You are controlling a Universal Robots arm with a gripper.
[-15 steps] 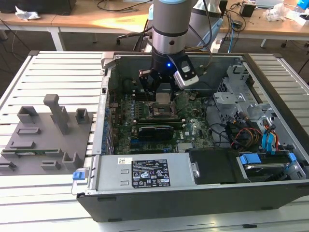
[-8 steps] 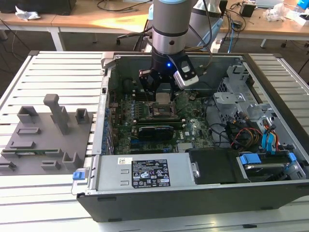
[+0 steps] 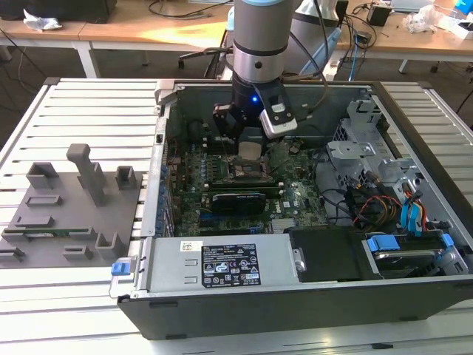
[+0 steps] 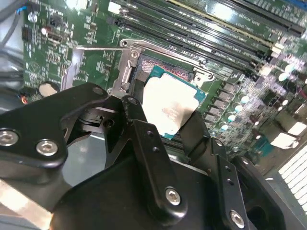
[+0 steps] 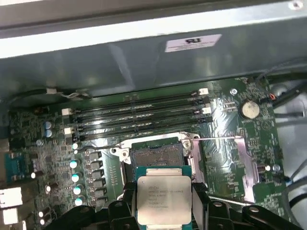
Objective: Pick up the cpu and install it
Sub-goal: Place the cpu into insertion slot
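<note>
While the jaws grip it, the cpu [image 5: 163,199] sits between them.

White slatted metal tabletop [image 3: 89,100] spans the foreground, ribs running crosswise. Behind it stand 2 pale wooden desks [image 3: 140,31] on white legs [image 3: 87,59], with loose black cables [image 3: 177,9] on top. Dark floor [image 3: 18,74] beneath. Crumpled white wrapper [image 3: 41,21] on the desk at the exterior view's left.
</note>
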